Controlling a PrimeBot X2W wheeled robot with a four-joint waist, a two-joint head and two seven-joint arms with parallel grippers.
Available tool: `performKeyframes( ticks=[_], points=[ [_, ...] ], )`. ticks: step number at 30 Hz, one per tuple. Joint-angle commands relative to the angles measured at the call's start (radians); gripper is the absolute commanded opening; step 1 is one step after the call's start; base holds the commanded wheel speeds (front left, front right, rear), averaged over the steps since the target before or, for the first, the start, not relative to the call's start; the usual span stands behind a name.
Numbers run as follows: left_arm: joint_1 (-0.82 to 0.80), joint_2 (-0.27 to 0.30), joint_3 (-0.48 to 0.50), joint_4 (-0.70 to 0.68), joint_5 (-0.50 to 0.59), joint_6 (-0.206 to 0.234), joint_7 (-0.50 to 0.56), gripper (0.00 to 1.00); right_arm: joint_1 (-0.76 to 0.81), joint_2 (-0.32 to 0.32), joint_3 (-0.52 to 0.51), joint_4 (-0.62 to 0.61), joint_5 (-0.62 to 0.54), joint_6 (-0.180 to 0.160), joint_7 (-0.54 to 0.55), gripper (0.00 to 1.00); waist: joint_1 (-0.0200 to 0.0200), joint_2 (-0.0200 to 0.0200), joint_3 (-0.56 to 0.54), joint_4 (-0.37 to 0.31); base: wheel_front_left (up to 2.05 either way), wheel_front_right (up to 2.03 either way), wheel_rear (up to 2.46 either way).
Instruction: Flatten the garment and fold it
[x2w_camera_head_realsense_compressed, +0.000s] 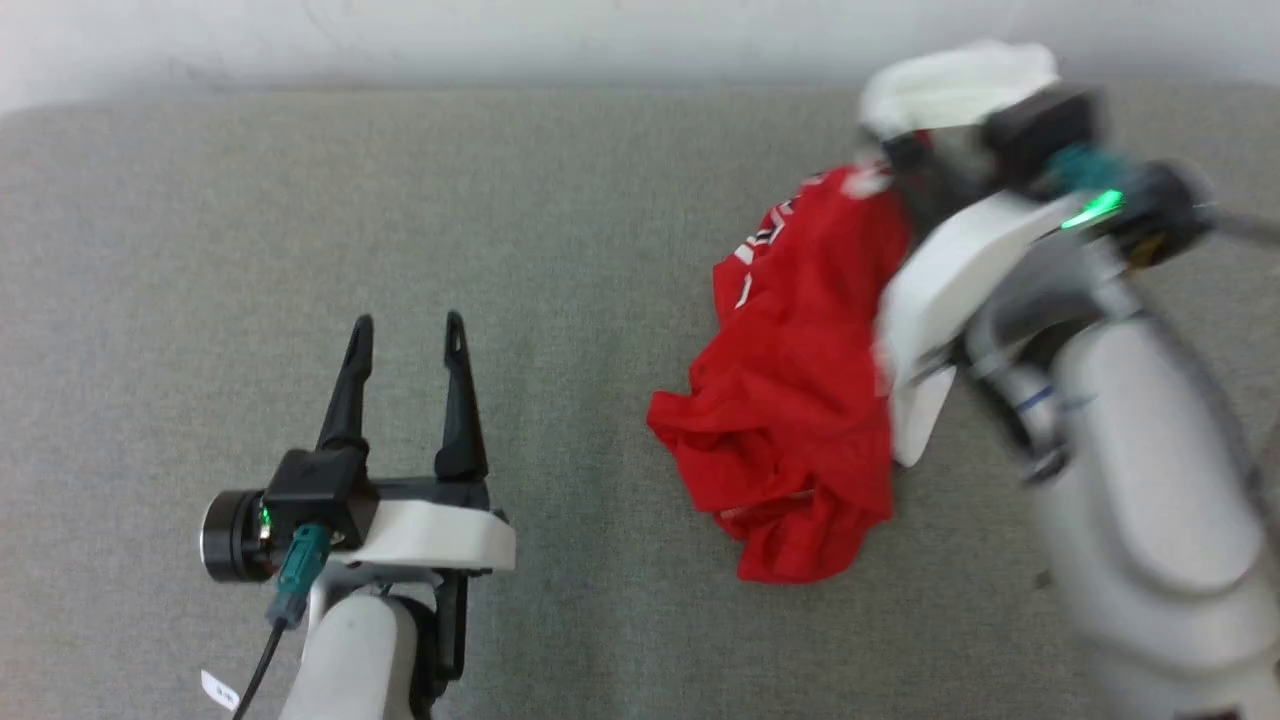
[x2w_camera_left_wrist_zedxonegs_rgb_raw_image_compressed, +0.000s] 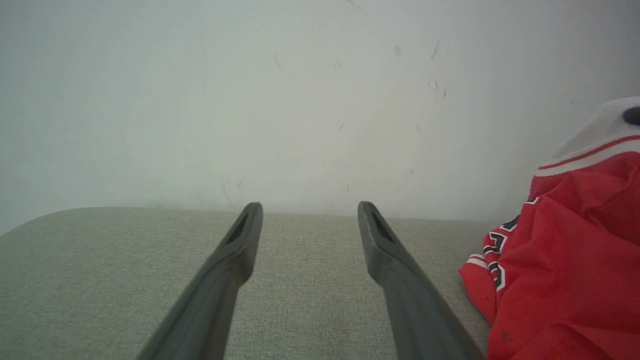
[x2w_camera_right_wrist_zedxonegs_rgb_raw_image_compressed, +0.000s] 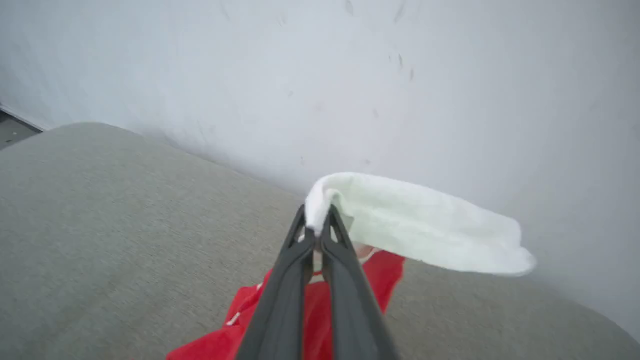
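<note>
The garment (x2w_camera_head_realsense_compressed: 800, 390) is a red jersey with white sleeves, bunched on the right half of the grey table; part of a black, white-outlined number shows on its far side. My right gripper (x2w_camera_right_wrist_zedxonegs_rgb_raw_image_compressed: 316, 227) is shut on the edge of a white sleeve (x2w_camera_right_wrist_zedxonegs_rgb_raw_image_compressed: 420, 225), which is lifted off the table near the far edge with the red body (x2w_camera_right_wrist_zedxonegs_rgb_raw_image_compressed: 310, 310) hanging below. In the head view that gripper (x2w_camera_head_realsense_compressed: 905, 150) sits under the raised sleeve (x2w_camera_head_realsense_compressed: 950, 85), blurred. My left gripper (x2w_camera_head_realsense_compressed: 408, 330) rests open at the lower left, well apart from the garment (x2w_camera_left_wrist_zedxonegs_rgb_raw_image_compressed: 565, 265).
A grey fabric-covered table (x2w_camera_head_realsense_compressed: 400, 200) runs up to a pale wall (x2w_camera_head_realsense_compressed: 500, 40) at the back. My right forearm (x2w_camera_head_realsense_compressed: 1130, 480) crosses the table's right side. Bare tabletop lies between my left gripper (x2w_camera_left_wrist_zedxonegs_rgb_raw_image_compressed: 310, 207) and the garment.
</note>
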Motion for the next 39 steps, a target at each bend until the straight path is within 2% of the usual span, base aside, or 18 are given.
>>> performKeyframes(
  ticks=[1,6,10,14,17,18,19,22,26,29,33,36,39],
  points=[
    [0.013,-0.005,0.006,0.002,0.005,-0.009,-0.005,1.0,0.023,0.006,0.019,-0.016,0.01,-0.001,-0.004,0.0,0.0001,0.0,-0.05,-0.012,0.0,0.0,0.0],
    [0.041,-0.005,0.016,0.012,0.001,-0.021,-0.005,1.0,0.135,-0.011,0.301,-0.163,0.073,-0.001,0.055,0.0,0.0001,0.0,-0.096,-0.012,0.0,0.0,0.0],
    [0.057,-0.005,0.017,0.013,-0.007,-0.025,-0.005,1.0,0.229,-0.046,0.478,-0.158,0.133,-0.001,0.128,0.0,0.0001,0.0,-0.114,-0.008,0.0,0.0,0.0],
    [0.071,-0.005,0.017,0.017,-0.013,-0.028,-0.005,1.0,0.299,-0.08,0.594,-0.103,0.186,-0.001,0.18,0.0,0.0001,0.0,-0.124,-0.002,0.0,0.0,0.0],
    [0.081,-0.005,0.02,0.023,-0.015,-0.03,-0.005,1.0,0.332,-0.093,0.63,-0.066,0.215,-0.001,0.195,0.0,0.0001,0.0,-0.13,-0.002,0.0,0.0,0.0],
    [0.085,-0.005,0.021,0.025,-0.016,-0.031,-0.005,1.0,0.339,-0.094,0.631,-0.06,0.219,-0.001,0.188,0.4,0.0001,0.0,-0.132,-0.003,0.0,0.0,0.0],
    [0.088,-0.005,0.022,0.028,-0.016,-0.032,-0.005,1.0,0.346,-0.093,0.628,-0.055,0.221,-0.001,0.176,1.0,0.0001,0.0,-0.134,-0.004,0.0,0.0,0.0],
    [0.098,-0.005,0.025,0.036,-0.018,-0.036,-0.005,1.0,0.374,-0.083,0.586,-0.05,0.228,-0.001,0.132,1.0,0.0001,0.0,-0.143,-0.011,0.0,0.0,0.0],
    [0.118,-0.005,0.028,0.058,-0.014,-0.049,-0.005,1.0,0.412,-0.05,0.472,-0.093,0.214,-0.001,0.009,1.0,0.0001,0.0,-0.16,-0.024,0.0,0.0,0.0],
    [0.136,-0.004,0.031,0.085,-0.009,-0.063,-0.005,1.0,0.448,-0.024,0.364,-0.152,0.201,-0.001,-0.092,1.0,0.0001,0.0,-0.173,-0.036,0.0,0.0,0.0],
    [0.159,0.006,0.016,0.15,-0.007,-0.087,0.003,1.0,0.517,0.013,0.165,-0.231,0.147,-0.001,-0.196,1.0,0.0001,0.0,-0.185,-0.051,0.0,0.0,0.0],
    [0.17,0.02,0.002,0.179,-0.004,-0.096,0.062,1.0,0.571,0.036,0.021,-0.274,0.098,-0.001,-0.239,1.0,0.0001,0.0,-0.18,-0.065,0.0,0.0,0.0],
    [0.188,0.028,-0.012,0.183,-0.004,-0.095,0.168,1.0,0.615,0.047,-0.083,-0.285,0.054,-0.001,-0.246,1.0,0.0001,0.0,-0.17,-0.077,0.0,0.0,0.0]
  ],
)
